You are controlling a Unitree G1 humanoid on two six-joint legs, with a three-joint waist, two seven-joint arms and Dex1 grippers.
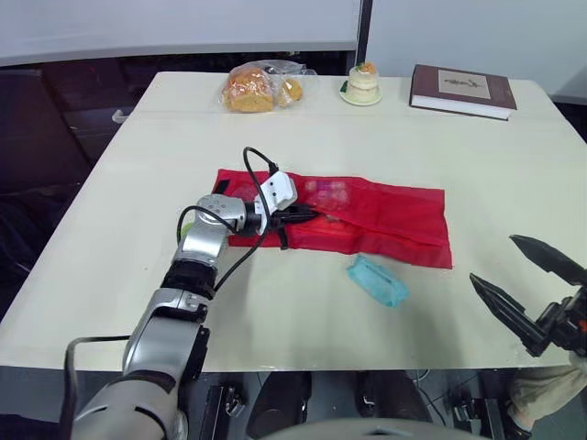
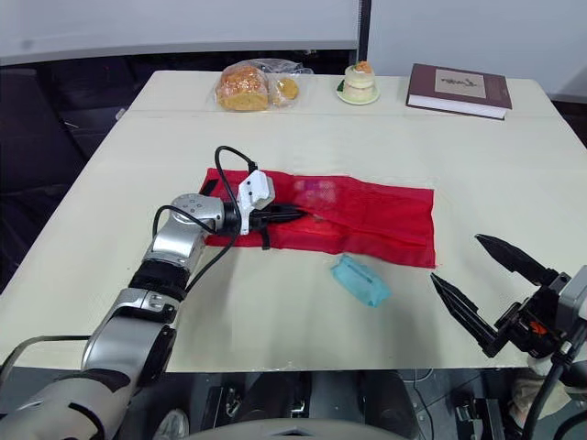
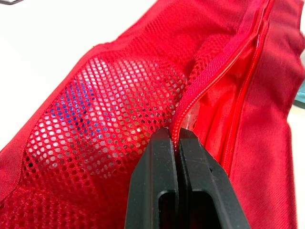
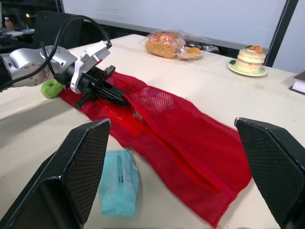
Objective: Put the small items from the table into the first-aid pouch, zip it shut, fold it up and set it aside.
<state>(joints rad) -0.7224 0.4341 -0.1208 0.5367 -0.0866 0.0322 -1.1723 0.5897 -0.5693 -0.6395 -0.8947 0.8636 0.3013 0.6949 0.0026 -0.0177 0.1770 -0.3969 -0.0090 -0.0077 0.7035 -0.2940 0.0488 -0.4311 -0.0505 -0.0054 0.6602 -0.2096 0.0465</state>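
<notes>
The red first-aid pouch [image 1: 376, 215] lies unfolded and flat across the middle of the table. My left gripper [image 1: 310, 216] is at its left part, shut on the zipper edge [image 3: 190, 95] of the mesh pocket. Blue items [image 3: 76, 109] show through the mesh. A teal packet [image 1: 377, 280] lies on the table just in front of the pouch. A small green item [image 4: 51, 88] sits by the pouch's left end, beside my left arm. My right gripper [image 1: 492, 259] hovers open near the table's front right edge, apart from the pouch and the packet.
At the table's far side stand a bag of bread [image 1: 257, 89], a small cake on a plate [image 1: 362, 84] and a dark red book [image 1: 461, 90]. The table's front edge [image 1: 303, 362] runs well below the packet.
</notes>
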